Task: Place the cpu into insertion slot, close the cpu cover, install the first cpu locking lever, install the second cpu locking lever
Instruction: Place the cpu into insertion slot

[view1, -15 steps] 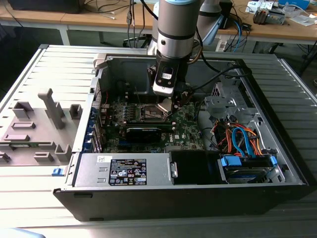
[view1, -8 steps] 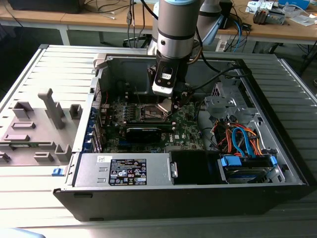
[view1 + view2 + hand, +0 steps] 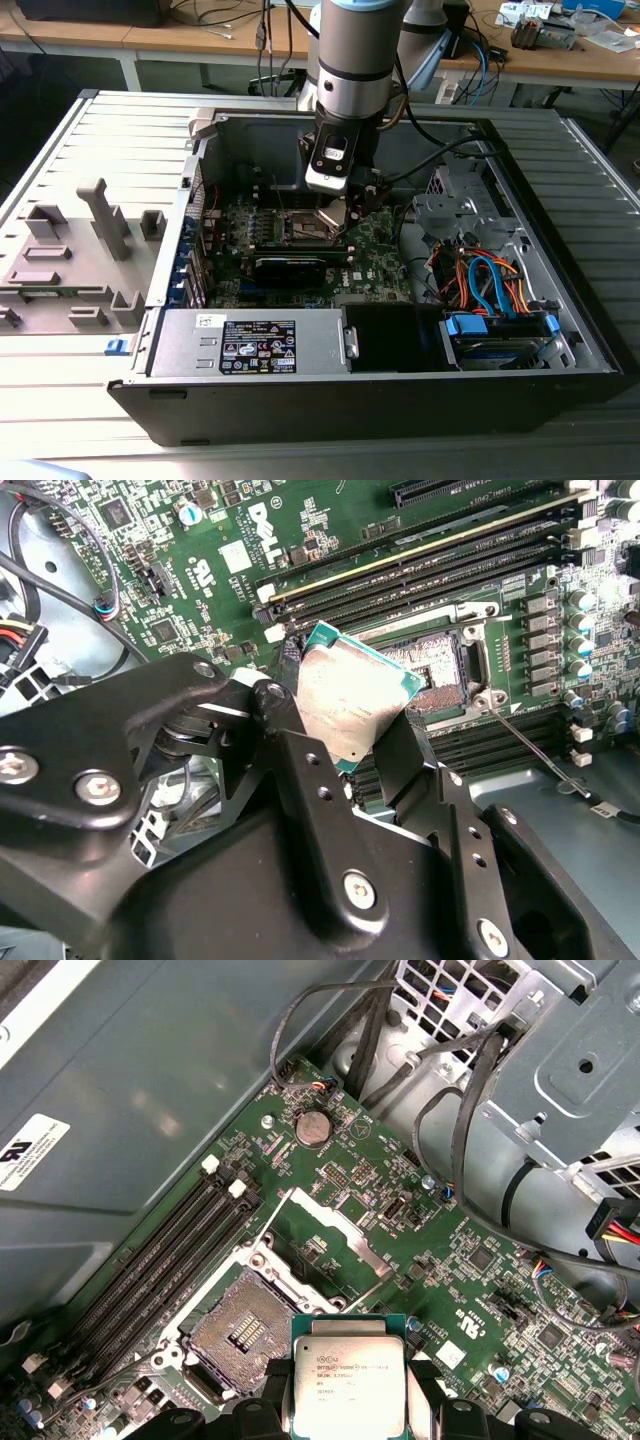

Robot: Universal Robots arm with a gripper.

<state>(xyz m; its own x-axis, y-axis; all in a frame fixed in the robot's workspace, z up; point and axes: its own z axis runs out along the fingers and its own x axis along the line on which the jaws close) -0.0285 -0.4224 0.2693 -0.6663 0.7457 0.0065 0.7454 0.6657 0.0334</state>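
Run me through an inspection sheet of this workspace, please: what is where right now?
Surface: ribbed grey table bearing an open computer case.
Job's things: cpu held above the board near the empty insertion slot, not seated; cpu cover raised open.
Clutter: grey fixture blocks on the table at the exterior view's left.
Grippers: end effector shut on the cpu's edges.
Cables: orange and blue cables inside the case, apart from the slot.
Surroundings: wooden benches behind.
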